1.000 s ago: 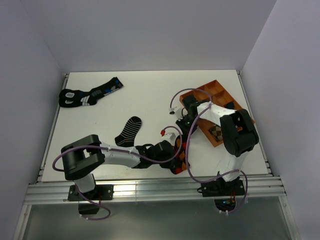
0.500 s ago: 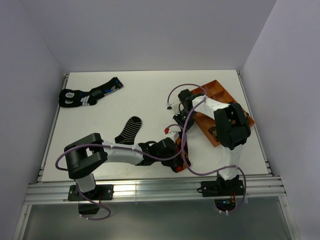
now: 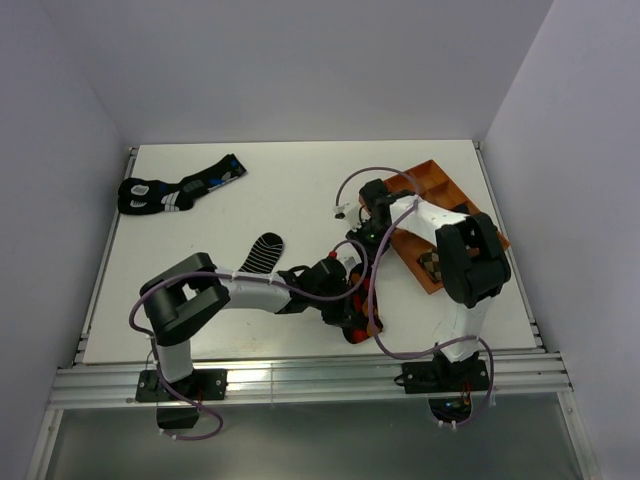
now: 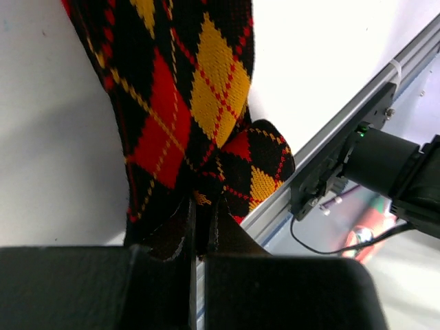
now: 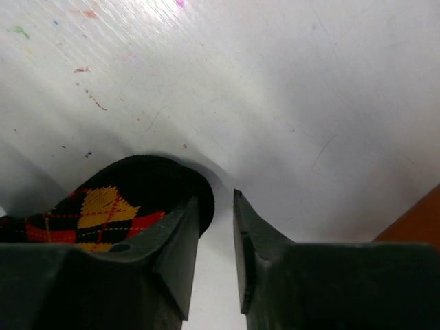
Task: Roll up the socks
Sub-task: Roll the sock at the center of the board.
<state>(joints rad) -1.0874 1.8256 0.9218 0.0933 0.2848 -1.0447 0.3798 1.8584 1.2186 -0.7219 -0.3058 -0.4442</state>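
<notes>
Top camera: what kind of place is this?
Probably a robot test booth, not a bedroom: plain white walls box in a white table, and the left robot arm and right robot arm are mounted on a silver metal rail.

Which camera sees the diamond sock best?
The left wrist view: the diamond sock fills it, its red and yellow diamonds sharp. The right wrist view shows only one end; the top view only a small, half-hidden scrap.
</notes>
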